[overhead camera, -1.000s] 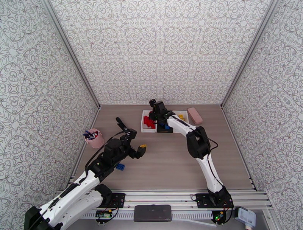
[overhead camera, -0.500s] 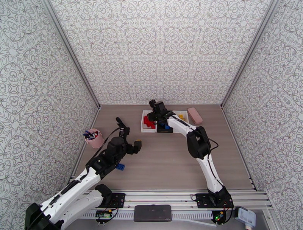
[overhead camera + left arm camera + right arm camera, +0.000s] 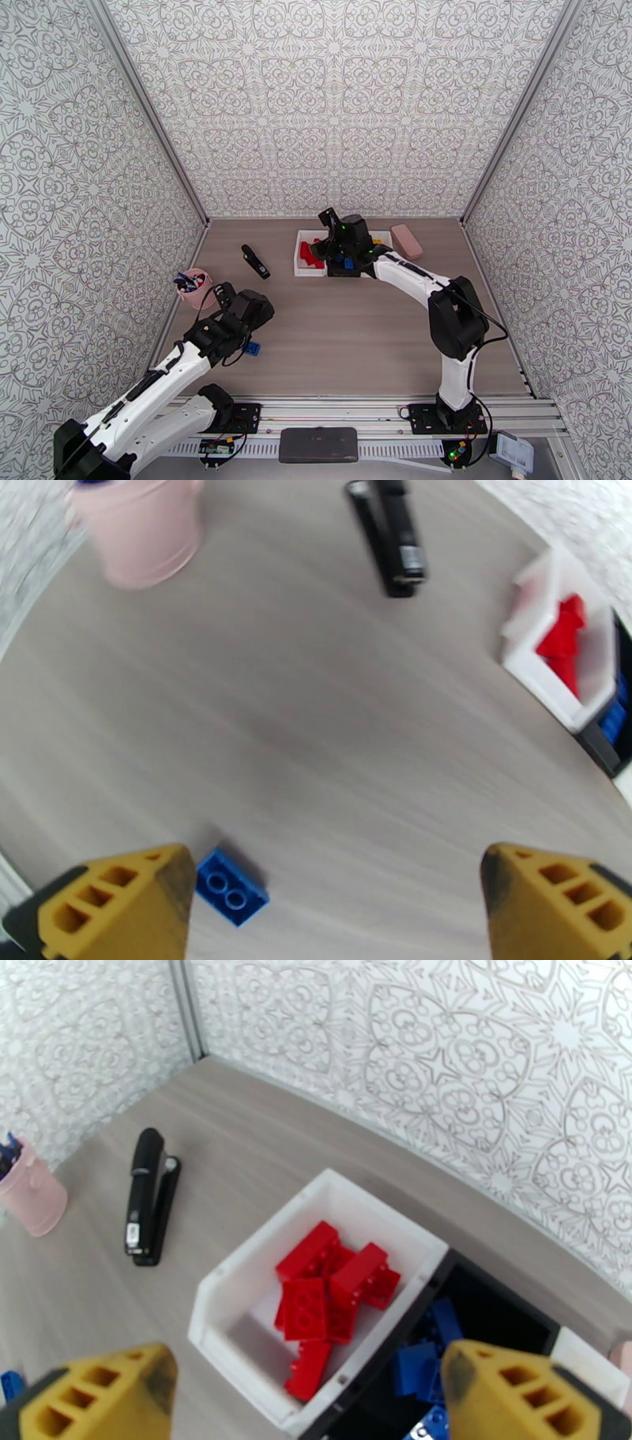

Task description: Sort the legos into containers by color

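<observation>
Wood-grain table (image 3: 355, 339) is what we record first from overhead, with three containers set side by side at its far edge: a white tray (image 3: 299, 267) of red bricks (image 3: 310, 253), a black tray (image 3: 341, 271) touching its right side, and a second white tray (image 3: 386, 235) partly hidden by the right arm. One blue brick (image 3: 251, 347) lies alone near the front left, close under the left arm's wrist, well apart from the trays. A black stapler (image 3: 255, 260) and a pink cup (image 3: 197, 289) stand to the left. In the left wrist view we find the left jaws spread wide and empty; the blue brick lies flat on the table just inside the left-hand finger (image 3: 118, 902). In the right wrist view the right jaws are likewise spread wide with nothing held, over the trays; red bricks are heaped in the white tray, and blue bricks (image 3: 419, 1363) lie in the black one.
</observation>
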### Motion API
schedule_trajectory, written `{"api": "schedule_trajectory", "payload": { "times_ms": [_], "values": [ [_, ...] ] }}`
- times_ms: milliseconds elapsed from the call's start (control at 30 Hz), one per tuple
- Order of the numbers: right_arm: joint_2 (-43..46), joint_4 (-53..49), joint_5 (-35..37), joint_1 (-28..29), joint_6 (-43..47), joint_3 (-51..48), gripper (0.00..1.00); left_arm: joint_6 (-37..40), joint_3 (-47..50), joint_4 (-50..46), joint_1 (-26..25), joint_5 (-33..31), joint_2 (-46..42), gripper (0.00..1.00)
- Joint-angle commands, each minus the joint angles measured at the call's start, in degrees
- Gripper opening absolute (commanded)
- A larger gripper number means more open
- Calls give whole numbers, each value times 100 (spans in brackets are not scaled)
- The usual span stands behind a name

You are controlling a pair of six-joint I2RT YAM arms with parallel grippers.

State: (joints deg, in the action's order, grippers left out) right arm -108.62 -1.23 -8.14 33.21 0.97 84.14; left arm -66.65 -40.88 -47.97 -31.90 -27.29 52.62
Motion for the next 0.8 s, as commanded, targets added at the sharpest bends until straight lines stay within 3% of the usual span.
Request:
{"api": "schedule_trajectory", "payload": {
  "times_ms": [0, 233, 767],
  "values": [
    [205, 249, -267, -16, 228, -405, 93, -1300, 62, -618, 196, 187, 135, 98],
    [289, 247, -333, -16, 67, -656, 93, -1591, 355, -431, 830, 1163, 638, 98],
    [407, 217, -311, -16, 15, -762, 94, -1896, 832, 215, 1070, 1935, 1424, 85]
  ]
}}
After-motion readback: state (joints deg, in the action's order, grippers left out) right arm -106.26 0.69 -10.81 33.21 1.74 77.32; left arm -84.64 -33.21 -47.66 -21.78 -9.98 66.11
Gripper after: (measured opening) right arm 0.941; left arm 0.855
